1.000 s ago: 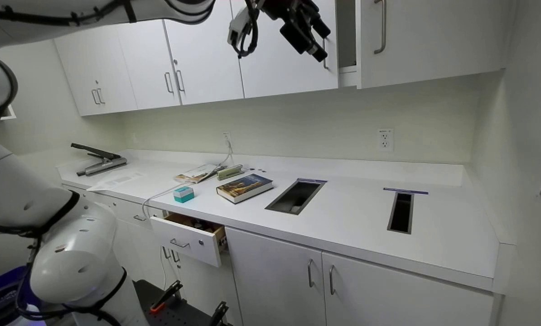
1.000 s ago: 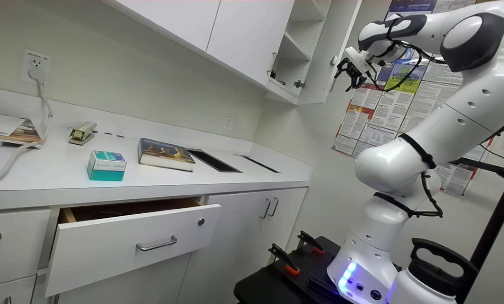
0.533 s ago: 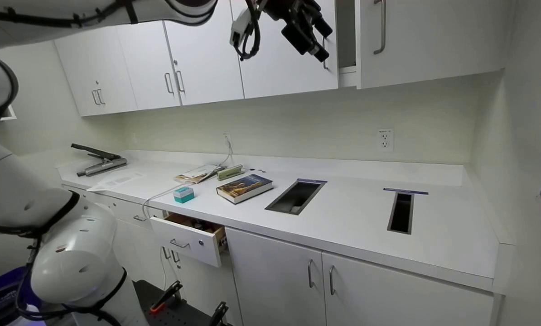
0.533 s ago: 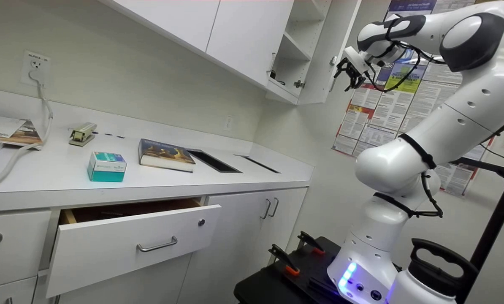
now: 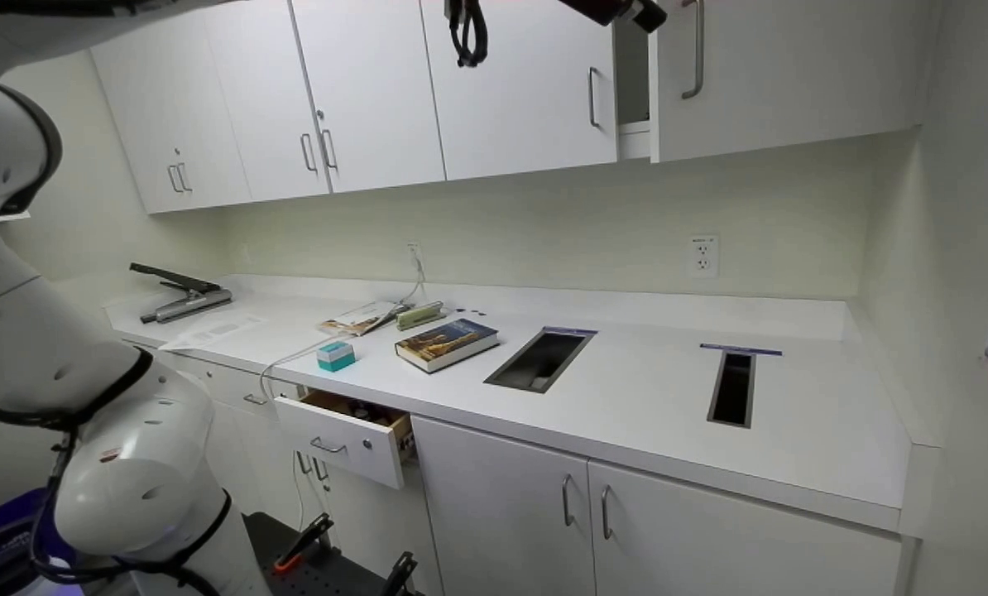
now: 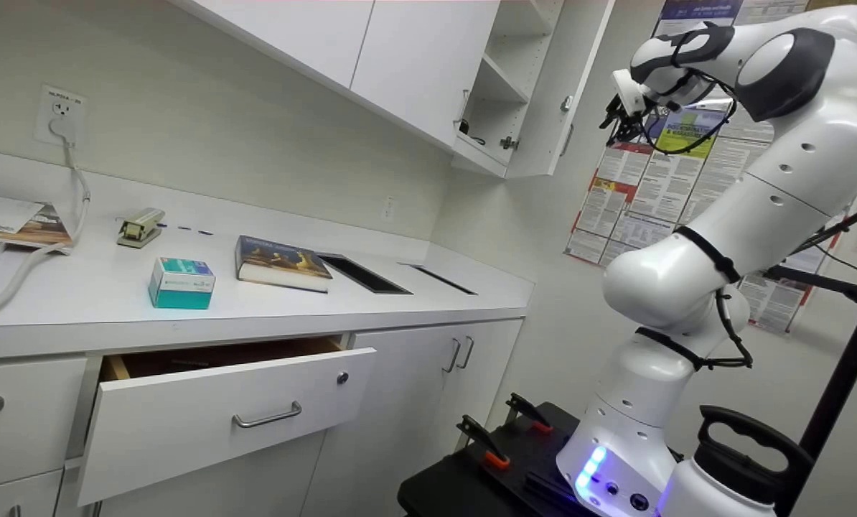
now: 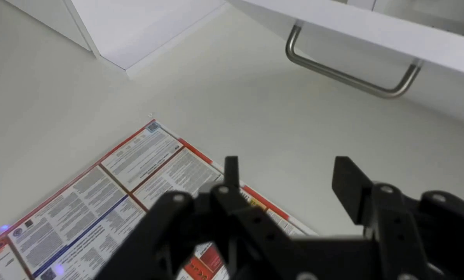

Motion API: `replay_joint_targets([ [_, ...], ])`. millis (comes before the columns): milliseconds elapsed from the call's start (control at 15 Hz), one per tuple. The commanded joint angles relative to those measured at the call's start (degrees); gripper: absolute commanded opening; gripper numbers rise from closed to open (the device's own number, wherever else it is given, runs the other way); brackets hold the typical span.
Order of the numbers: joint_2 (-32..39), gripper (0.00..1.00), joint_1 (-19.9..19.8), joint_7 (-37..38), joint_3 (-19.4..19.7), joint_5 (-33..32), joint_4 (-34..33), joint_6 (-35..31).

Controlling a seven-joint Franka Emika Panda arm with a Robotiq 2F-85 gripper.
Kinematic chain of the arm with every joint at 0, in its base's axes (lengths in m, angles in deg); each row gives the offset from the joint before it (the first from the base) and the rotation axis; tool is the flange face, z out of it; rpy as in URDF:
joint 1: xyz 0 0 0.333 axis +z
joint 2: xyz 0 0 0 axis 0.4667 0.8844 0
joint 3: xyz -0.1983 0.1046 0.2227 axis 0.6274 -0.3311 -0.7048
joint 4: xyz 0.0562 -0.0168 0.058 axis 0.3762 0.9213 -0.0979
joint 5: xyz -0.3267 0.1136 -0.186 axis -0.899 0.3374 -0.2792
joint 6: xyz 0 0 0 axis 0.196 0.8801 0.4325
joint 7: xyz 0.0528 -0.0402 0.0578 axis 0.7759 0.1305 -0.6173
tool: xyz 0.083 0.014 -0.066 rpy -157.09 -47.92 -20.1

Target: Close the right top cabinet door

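Plain white flat-panel right top cabinet door (image 5: 808, 74) stands open at the end of the white wall cabinets (image 5: 374, 99), by the pale side wall (image 5: 957, 248); white inner shelves (image 6: 502, 82) show in an exterior view. Slim silver bar handle (image 5: 699, 50) sits near its free edge, low down. Neighbouring white flat upper door (image 5: 515, 108) is closed. Black two-finger claw (image 7: 286, 167), on white-and-grey jointed robot arm (image 6: 647, 280): fingers (image 7: 231, 173) spread wide in wrist view; in an exterior view it hangs near the door, visible gap between them. Large red-bordered printed poster (image 7: 100, 202) on that wall, partly behind the fingers in wrist view. White worktop (image 5: 643, 381) below: picture-covered hardback book (image 5: 448, 341) lies flat between small teal-and-white box (image 5: 336, 356) and dark rectangular cut-out (image 5: 537, 364); pale green stapler (image 5: 419, 315) near the book; black-and-silver lever device (image 5: 192, 305) towards the end away from the open door. Wide white flat-fronted drawer (image 6: 199, 431) juts out under worktop edge in both exterior views.
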Motion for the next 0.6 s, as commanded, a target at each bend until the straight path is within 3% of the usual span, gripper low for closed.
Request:
replay_joint_targets([
  [0, 6.4, 0.32, 3.6, -1.1, 4.4, 7.5, -7.3, 0.2],
  [267, 12.1, 0.03, 10.0, -8.1, 9.9, 21.8, -11.8, 3.6],
  [533, 16.7, 0.0, 11.7, -13.6, 12.5, 32.3, -16.1, 11.7],
])
